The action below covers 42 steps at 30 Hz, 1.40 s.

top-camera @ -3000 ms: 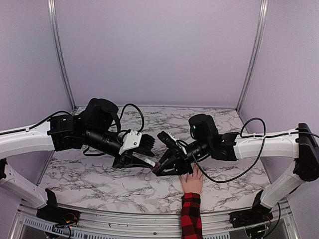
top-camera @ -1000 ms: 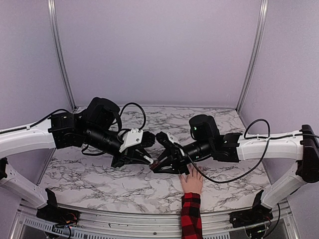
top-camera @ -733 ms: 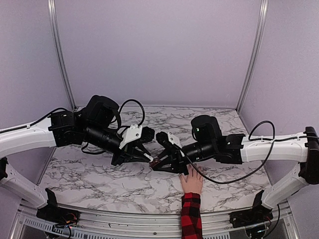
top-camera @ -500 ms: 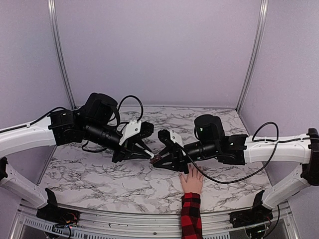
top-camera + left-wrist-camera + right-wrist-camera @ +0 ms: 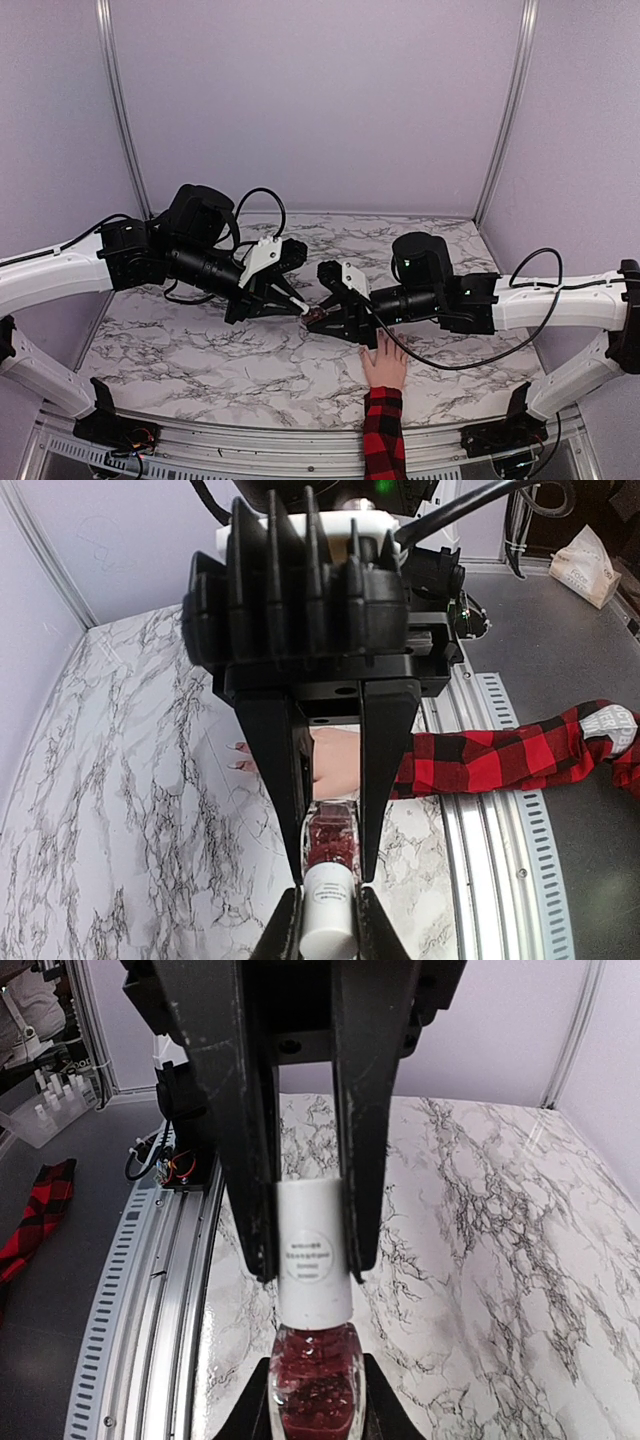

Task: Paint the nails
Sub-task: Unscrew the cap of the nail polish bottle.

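Count: robot arms, 2 (left arm (image 5: 50,280), right arm (image 5: 570,305)). Polish bottle (image 5: 317,1385), 1; white cap (image 5: 313,1250), 1. Person's hand (image 5: 385,362), 1, at tabletop (image 5: 200,350) near edge; plaid sleeve (image 5: 383,435), 1.

The bottle (image 5: 315,1400) hangs over the table (image 5: 200,345), the left gripper (image 5: 299,309) left of it on its cap (image 5: 313,1250), the right gripper (image 5: 320,321) right of it. The hand (image 5: 385,362) lies on the table, before and right of the bottle.

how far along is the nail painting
Done: the small dark-red glass polish bottle is lifted off the marble table. In hand: right gripper clamps its glass, left gripper its white cylindrical cap, still on. Left: opening it and painting the nails of the pale hand.
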Each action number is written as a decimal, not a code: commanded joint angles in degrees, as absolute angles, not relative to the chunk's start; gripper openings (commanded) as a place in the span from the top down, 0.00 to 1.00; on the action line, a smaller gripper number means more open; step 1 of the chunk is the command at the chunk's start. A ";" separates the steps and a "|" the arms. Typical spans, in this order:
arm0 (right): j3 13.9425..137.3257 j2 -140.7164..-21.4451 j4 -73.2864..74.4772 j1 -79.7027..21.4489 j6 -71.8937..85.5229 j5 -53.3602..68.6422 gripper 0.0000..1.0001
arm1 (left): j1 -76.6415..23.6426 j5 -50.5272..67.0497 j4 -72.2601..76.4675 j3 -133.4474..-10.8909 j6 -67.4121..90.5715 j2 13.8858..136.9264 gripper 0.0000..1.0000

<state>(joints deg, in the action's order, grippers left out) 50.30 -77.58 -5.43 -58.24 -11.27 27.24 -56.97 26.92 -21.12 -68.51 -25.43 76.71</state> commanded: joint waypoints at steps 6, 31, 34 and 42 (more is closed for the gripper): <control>50.11 -77.08 -5.57 -58.35 -11.96 22.96 1.00 | -57.22 29.37 -19.07 -69.80 -24.83 76.24 1.00; 50.19 -77.95 -4.94 -58.36 -12.13 21.60 1.00 | -57.22 30.94 -19.33 -69.00 -25.31 74.76 1.00; 50.12 -77.89 -4.92 -58.32 -12.22 21.53 1.00 | -57.22 31.01 -19.34 -68.91 -25.30 74.69 1.00; 50.37 -77.96 -4.70 -58.35 -12.45 21.17 1.00 | -57.22 30.92 -19.82 -68.82 -25.54 74.78 1.00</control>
<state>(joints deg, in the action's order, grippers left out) 49.98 -77.60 -5.39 -58.37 -12.27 24.91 -56.71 26.52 -21.19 -68.51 -25.06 76.69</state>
